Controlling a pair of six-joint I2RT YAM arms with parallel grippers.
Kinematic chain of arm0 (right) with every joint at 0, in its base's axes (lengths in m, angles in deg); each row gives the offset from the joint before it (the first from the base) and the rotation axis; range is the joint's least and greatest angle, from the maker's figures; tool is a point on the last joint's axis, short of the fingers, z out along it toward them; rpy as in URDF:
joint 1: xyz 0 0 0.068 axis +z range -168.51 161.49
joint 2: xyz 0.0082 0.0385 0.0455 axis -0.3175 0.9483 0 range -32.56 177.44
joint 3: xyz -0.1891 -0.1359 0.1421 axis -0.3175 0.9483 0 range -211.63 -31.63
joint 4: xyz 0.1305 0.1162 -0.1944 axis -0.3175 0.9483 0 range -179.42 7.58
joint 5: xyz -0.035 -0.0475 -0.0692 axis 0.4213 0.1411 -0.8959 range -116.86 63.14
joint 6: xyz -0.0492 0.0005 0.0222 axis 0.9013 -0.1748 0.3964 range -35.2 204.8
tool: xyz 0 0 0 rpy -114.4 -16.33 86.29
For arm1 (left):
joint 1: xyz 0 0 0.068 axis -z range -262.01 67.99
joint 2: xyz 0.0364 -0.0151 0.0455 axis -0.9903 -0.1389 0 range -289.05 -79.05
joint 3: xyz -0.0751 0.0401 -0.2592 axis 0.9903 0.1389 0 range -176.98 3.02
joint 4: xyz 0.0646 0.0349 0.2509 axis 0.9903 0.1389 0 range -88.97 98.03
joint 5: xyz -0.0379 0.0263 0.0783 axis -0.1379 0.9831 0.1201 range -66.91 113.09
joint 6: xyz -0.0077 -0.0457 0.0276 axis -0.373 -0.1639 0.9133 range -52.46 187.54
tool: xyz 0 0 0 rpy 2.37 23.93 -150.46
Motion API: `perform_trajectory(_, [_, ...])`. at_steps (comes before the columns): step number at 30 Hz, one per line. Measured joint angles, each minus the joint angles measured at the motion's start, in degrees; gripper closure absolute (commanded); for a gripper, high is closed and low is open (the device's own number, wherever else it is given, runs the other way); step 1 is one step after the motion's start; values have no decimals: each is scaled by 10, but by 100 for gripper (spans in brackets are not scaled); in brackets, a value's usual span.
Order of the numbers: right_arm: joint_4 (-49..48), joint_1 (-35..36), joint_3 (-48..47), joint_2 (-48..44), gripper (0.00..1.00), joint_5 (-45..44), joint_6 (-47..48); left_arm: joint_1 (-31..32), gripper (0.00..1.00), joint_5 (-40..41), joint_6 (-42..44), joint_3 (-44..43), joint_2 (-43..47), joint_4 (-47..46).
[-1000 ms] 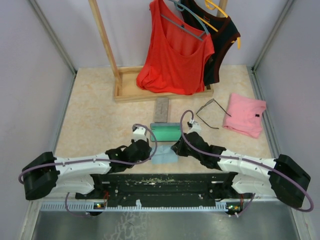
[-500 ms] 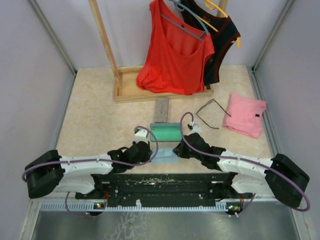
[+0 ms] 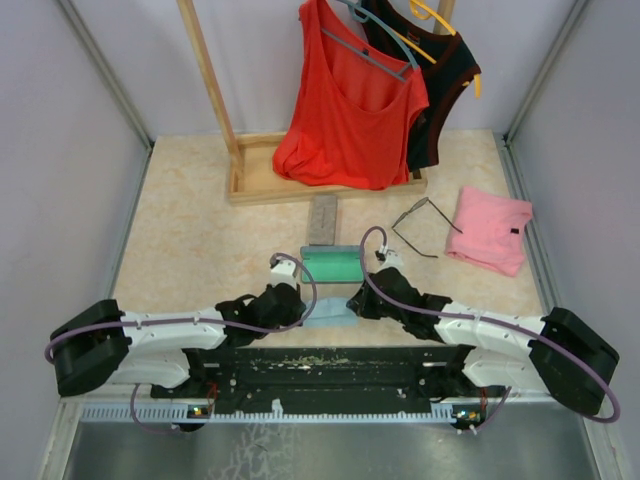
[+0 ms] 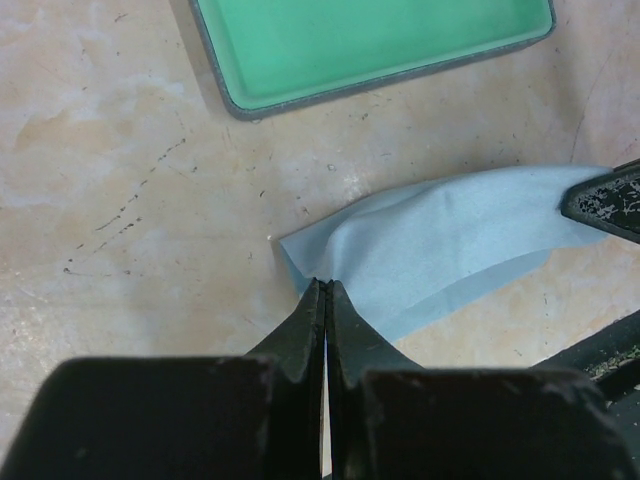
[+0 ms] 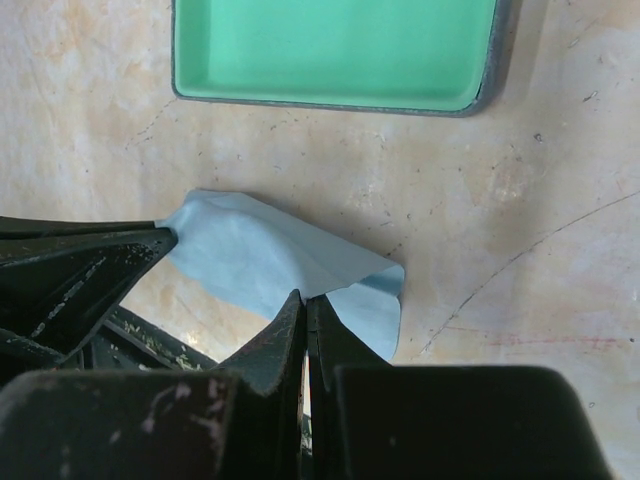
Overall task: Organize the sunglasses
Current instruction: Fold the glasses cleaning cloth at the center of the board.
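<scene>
Beige marbled table (image 3: 190, 230). Wooden rack base (image 3: 255, 175) upper centre. Grey case (image 3: 323, 218), green case (image 3: 332, 265) and blue cloth (image 3: 328, 316) mid-frame. Sunglasses (image 3: 415, 236) and pink garment (image 3: 490, 230) at right.

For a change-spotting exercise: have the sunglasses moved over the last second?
No. The sunglasses lie where they were, just left of the pink garment.

Top view looks down from high behind; both wrist views face down, close, sharing the blue cloth (image 4: 450, 250)
</scene>
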Motion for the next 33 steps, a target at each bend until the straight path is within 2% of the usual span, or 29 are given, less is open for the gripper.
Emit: perform_trajectory(33, [14, 0, 4, 31, 100, 15, 6, 0, 100, -34, -19, 18, -1, -10])
